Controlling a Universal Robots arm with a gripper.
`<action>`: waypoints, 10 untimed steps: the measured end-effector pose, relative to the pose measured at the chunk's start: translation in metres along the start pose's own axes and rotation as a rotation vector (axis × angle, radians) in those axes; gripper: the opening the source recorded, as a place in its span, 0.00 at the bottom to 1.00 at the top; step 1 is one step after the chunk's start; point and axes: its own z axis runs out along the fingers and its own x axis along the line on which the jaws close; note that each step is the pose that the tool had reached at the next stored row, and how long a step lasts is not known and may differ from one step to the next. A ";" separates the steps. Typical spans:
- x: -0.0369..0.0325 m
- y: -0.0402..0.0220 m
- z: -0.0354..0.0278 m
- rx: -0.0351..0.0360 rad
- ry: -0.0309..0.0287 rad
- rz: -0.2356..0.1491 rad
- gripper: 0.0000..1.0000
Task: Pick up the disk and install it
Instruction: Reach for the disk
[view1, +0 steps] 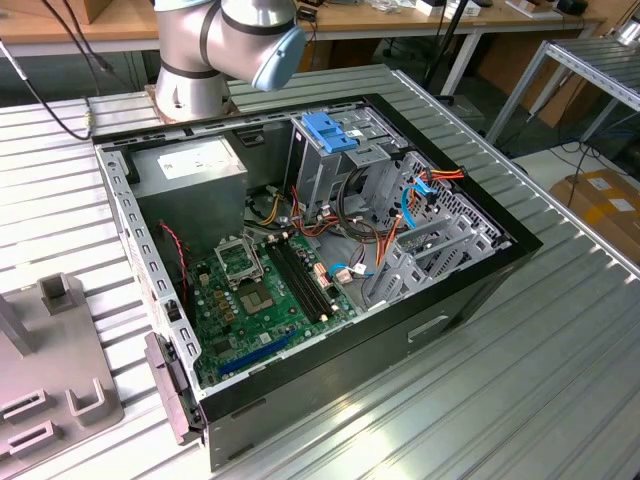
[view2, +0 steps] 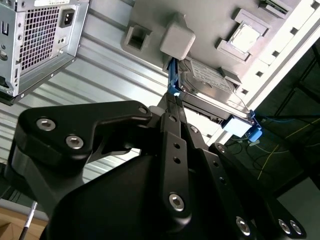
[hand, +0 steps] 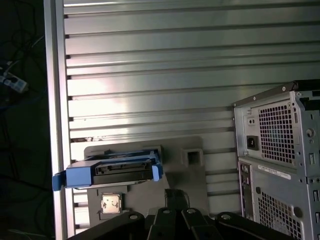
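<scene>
a: where's the disk (hand: 120, 170) (view2: 207, 82)?
b: standing on its long edge in the grey holder plate (hand: 197, 175) on the ribbed bench (hand: 150, 75), with its blue bracket round it. in the first wrist view it sits near the bench's edge, apart from the rear of the computer case (hand: 280, 165).
a: and the gripper (view2: 177, 120)?
b: near that holder. in the second wrist view its black links come close to one blue end of the disk, and i can't tell if they touch. the gripper is clenched on nothing.
a: the case itself?
b: in the exterior view it lies open on the bench. the motherboard (view1: 270, 290) faces up, and the grey power supply (view1: 190, 165) sits in the corner by the arm (view1: 225, 45). the metal drive cage (view1: 320, 165) with its blue handle (view1: 328, 130) is just beside that.
a: anything else on the holder?
b: a small square chip (hand: 111, 203) in a pocket just beside the disk.
</scene>
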 end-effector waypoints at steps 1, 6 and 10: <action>0.0017 -0.0001 0.0000 0.0000 0.0000 0.000 0.11; 0.0037 -0.0003 -0.0001 0.0000 0.0000 0.000 0.11; 0.0038 -0.0003 -0.0001 0.0000 0.0000 0.000 0.11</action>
